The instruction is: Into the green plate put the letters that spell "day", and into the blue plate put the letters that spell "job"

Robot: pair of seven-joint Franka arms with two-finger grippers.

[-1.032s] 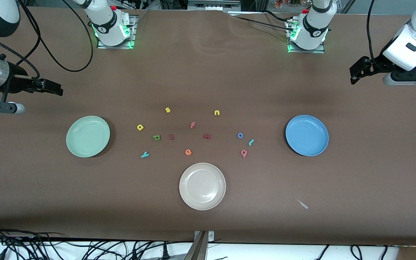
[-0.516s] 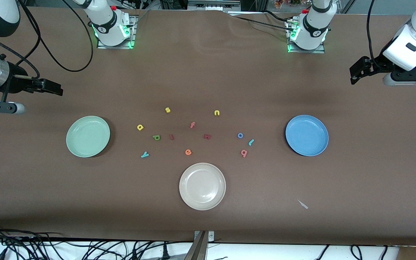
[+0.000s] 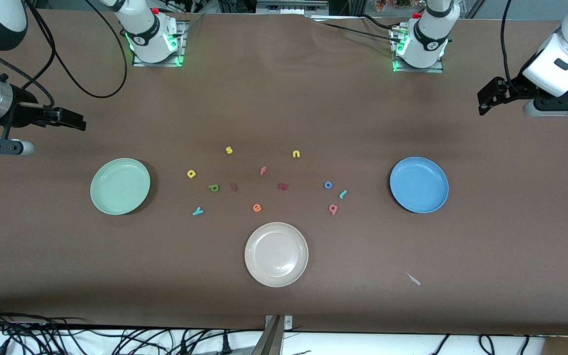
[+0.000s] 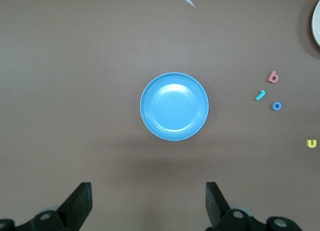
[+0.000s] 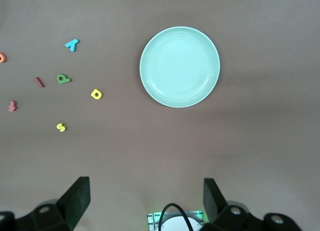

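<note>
The green plate (image 3: 120, 186) lies toward the right arm's end, the blue plate (image 3: 419, 185) toward the left arm's end. Between them on the brown table lie the yellow "a" (image 3: 192, 173), green "d" (image 3: 213, 187) and teal "y" (image 3: 197, 211) by the green plate. The blue "o" (image 3: 328, 185), teal "j" (image 3: 343, 194) and pink "b" (image 3: 333, 209) lie by the blue plate. Both plates hold nothing. My left gripper (image 4: 148, 188) hangs open high over the table's end past the blue plate (image 4: 174, 106). My right gripper (image 5: 146, 185) hangs open high past the green plate (image 5: 179, 66).
A cream plate (image 3: 276, 254) sits nearest the front camera, mid-table. Other letters lie among the rest: yellow "s" (image 3: 229, 150) and "n" (image 3: 296, 154), pink "f" (image 3: 263, 171), orange "e" (image 3: 257, 208), two dark red ones (image 3: 283, 186). A small white scrap (image 3: 413, 279) lies near the front edge.
</note>
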